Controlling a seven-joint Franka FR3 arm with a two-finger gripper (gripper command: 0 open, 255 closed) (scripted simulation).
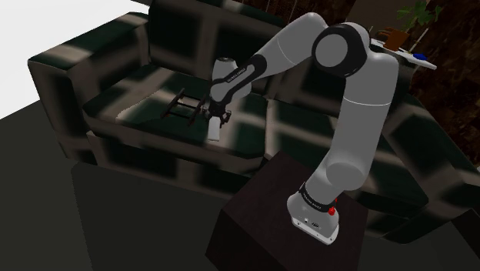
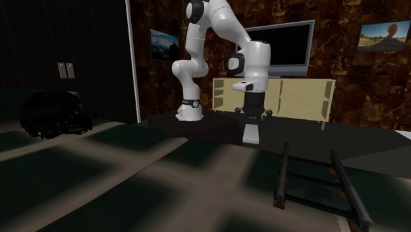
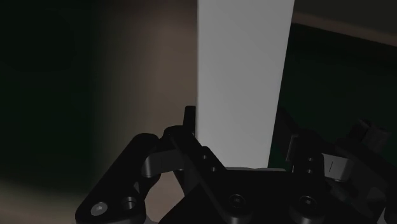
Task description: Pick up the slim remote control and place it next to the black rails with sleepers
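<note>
1 sofa (image 1: 115,69), dark checked cover, spread across the upper left and centre of the shoulder view.
1 white arm (image 1: 361,115), bent from the stand (image 1: 261,208) at lower right towards the sofa seat.
1 set of black rails with sleepers (image 1: 178,105), laid flat on the seat, left of centre.
1 slim white remote (image 1: 215,129), held upright over the seat, near the rails on their right and apart from them.
1 black gripper (image 1: 218,117), pointed downward, its 2 fingers clamped on the remote's upper end; the white slab is seen between them in the wrist view.
</note>
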